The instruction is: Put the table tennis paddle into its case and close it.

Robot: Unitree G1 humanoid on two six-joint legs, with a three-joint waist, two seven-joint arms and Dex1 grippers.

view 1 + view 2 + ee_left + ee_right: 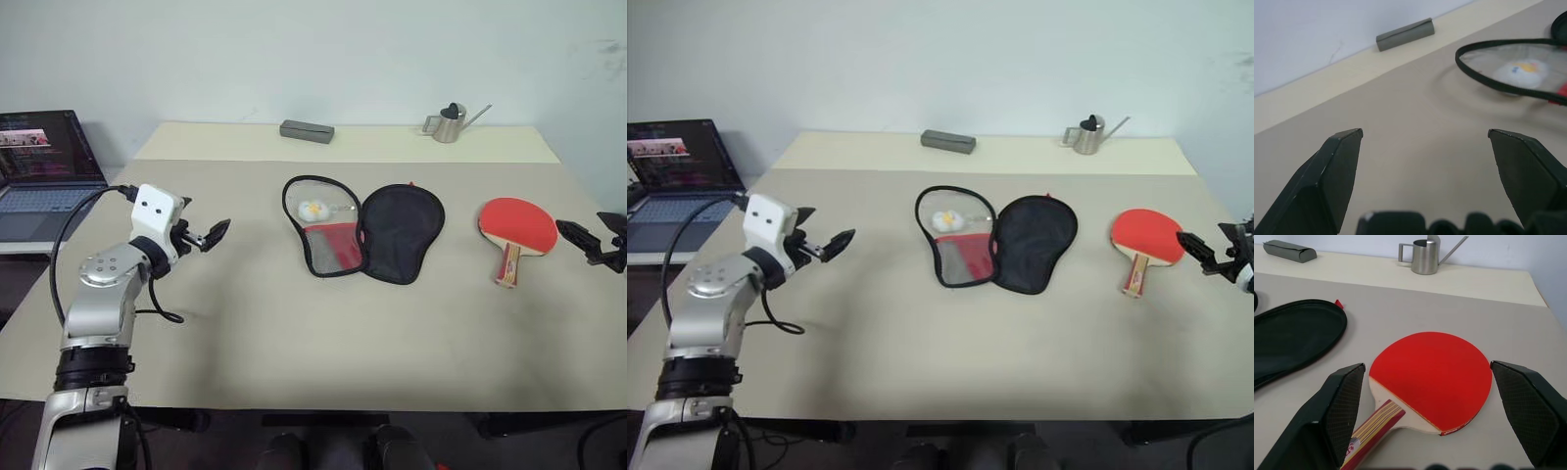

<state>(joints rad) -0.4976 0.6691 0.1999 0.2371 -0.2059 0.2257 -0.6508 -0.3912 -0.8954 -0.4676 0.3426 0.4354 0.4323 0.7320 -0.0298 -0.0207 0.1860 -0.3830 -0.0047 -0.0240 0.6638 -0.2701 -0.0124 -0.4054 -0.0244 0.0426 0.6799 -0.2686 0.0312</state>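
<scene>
Jaws, left: your left gripper (217,232) stood spread wide and empty, hovering over bare desk (294,333) off to the left side, pointing toward the case.
Jaws, right: your right gripper (1425,396) was likewise spread wide with nothing between its fingers, hanging at the right edge of the desk and aimed at the paddle.
Paddle: the table tennis paddle (516,225) lay flat on the desk, red face up, just ahead of your right gripper and well apart from the left one.
Paddle axis: its long axis ran from the round blade, farther from you, to the striped handle (509,264), which pointed back toward your side of the desk.
Case: the case (367,235) lay unzipped and folded open in the middle of the desk, black lining up on the half nearer the paddle, mesh pocket and small white-yellow charm (313,210) on the other half.
Nearer arm: your right arm was plainly the closer one to the paddle; the case lay between the two grippers.
Next move, as a judgement: you would likely need the right gripper to take the handle, then carry it left to the open case.
Background: a grey box (307,131) and a metal watering can (449,122) stood at the far edge; a laptop (44,162) sat beside the desk.
</scene>
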